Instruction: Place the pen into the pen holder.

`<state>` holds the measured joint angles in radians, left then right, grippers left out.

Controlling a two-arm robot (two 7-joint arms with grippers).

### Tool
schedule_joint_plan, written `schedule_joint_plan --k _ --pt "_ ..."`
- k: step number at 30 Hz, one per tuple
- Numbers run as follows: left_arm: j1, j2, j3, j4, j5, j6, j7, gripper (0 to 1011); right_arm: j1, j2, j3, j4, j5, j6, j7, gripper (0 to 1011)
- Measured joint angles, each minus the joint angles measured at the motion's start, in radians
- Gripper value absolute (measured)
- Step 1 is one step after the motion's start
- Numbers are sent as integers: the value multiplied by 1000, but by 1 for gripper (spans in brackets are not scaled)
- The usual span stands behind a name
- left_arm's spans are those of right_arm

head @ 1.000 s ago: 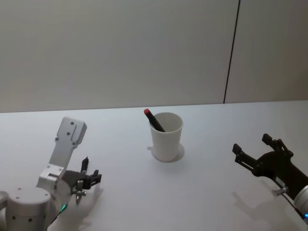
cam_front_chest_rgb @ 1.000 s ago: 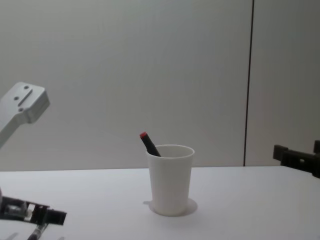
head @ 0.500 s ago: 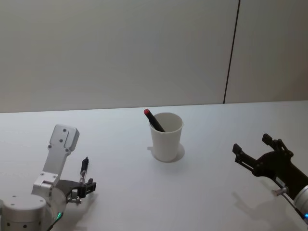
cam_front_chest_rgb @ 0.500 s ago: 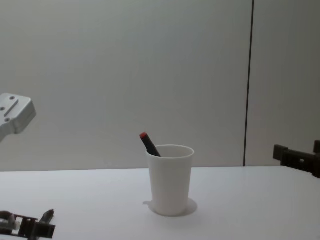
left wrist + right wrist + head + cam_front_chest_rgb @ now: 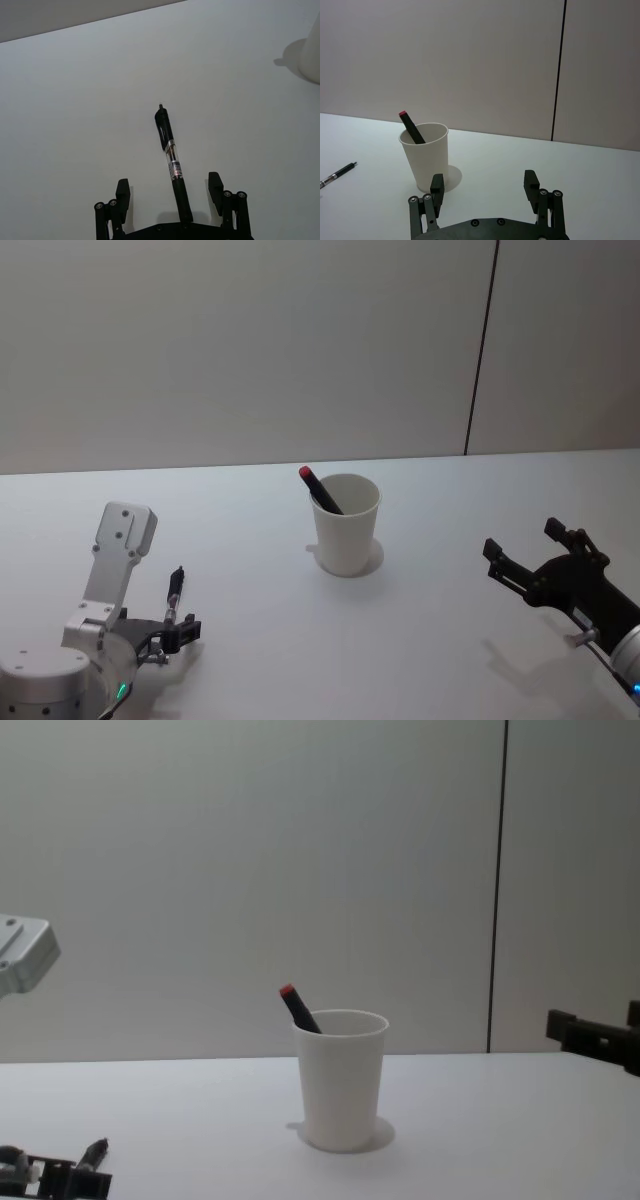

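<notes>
**My left jaws straddle the pen, open and not yet gripping**

My left gripper [image 5: 168, 180] sits low over the table [image 5: 75, 100] at my near left, fingers spread on either side of the pen [image 5: 167, 137], which lies flat with one end toward my palm. I judge the spread is there so I can close on the barrel. The pen holder [image 5: 346, 525] stands upright mid-table, well apart from the pen, with a red-capped marker [image 5: 318, 488] leaning inside. My right gripper [image 5: 484, 186] hangs idle on the right, fingers apart and empty. The left wrist view shows the gap on both sides of the barrel, the head view shows the distance to the cup, and the chest view shows its rim height.
</notes>
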<state>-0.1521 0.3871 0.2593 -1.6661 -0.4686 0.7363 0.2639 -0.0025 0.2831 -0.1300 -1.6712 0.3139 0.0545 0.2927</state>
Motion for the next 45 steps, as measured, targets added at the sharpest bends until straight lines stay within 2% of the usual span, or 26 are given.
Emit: schedule_joint_plan --k 6,12,13,18,19,26,27,32,34,37,45 --pt "0 -6 -7 9 -11 -7 -5 1000 0 0 0 0 0 0 0 1001" --pt "-2 -12 -12 16 -16 -8 -9 893 0 0 0 0 0 0 0 1001" --pt "-3 -13 -13 17 -16 -7 -10 843 0 0 0 0 0 0 0 1001" --pt "-6 -17 -14 22 -13 2 -13 715 0 0 0 0 0 0 0 1001" --pt "-7 -18 -15 23 -11 5 -15 654 0 0 0 0 0 0 0 1001" --pt "-10 -24 -15 30 4 21 -22 470 0 0 0 0 0 0 0 1001" --pt "-11 -25 -15 31 4 22 -23 410 0 0 0 0 0 0 0 1001" --pt "-11 -29 -15 36 14 32 -30 267 0 0 0 0 0 0 0 1001" --pt "-12 -30 -15 38 16 33 -32 171 0 0 0 0 0 0 0 1001" --pt "-12 -32 -16 39 20 34 -35 129 0 0 0 0 0 0 0 1001" --pt "-11 -38 -19 46 28 35 -40 126 0 0 0 0 0 0 0 1001"
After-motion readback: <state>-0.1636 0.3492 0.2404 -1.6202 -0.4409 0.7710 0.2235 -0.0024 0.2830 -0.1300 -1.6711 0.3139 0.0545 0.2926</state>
